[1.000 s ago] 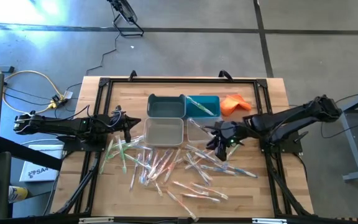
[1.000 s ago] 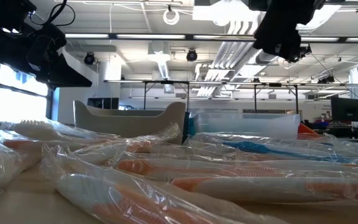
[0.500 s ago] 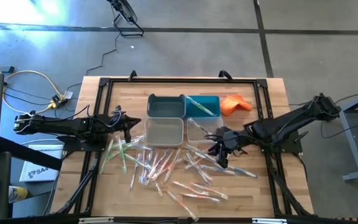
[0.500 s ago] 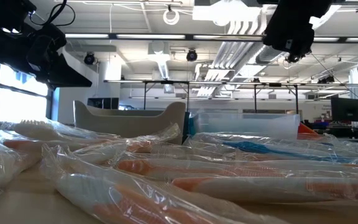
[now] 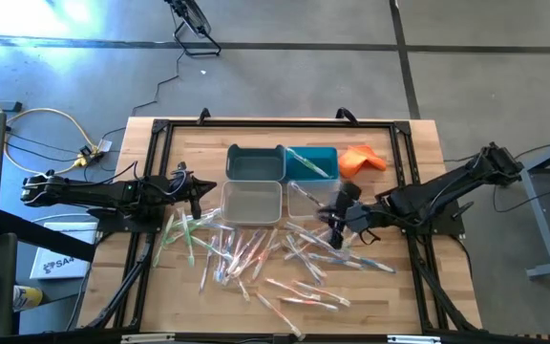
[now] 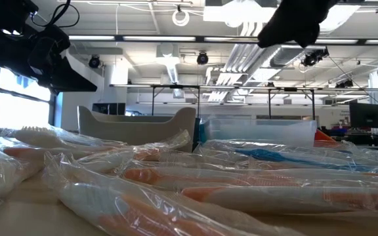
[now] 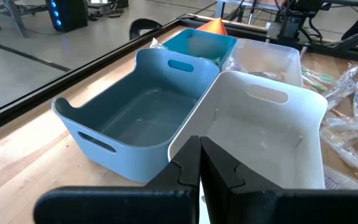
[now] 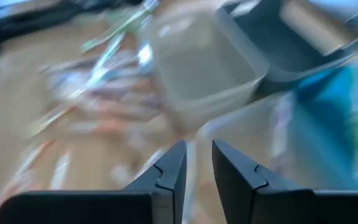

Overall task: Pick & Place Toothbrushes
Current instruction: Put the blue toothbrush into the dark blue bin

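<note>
Grey concrete floor surrounds the wooden table, which carries a black frame and four small bins grouped at its middle: a grey-blue bin, a teal bin, a white bin and a clear bin, with an orange cloth just beside the teal one. Wrapped toothbrushes lie scattered flat across the near half of the table, too many and too overlapped to count; their long axes point every way, many fanning diagonally. One toothbrush lies slantwise in the teal bin. Waiting at the table's left edge beside the white bin, the left gripper is clenched with nothing between its fingers. The right gripper hovers over the clear bin's near corner, fingers slightly parted and holding nothing.
</note>
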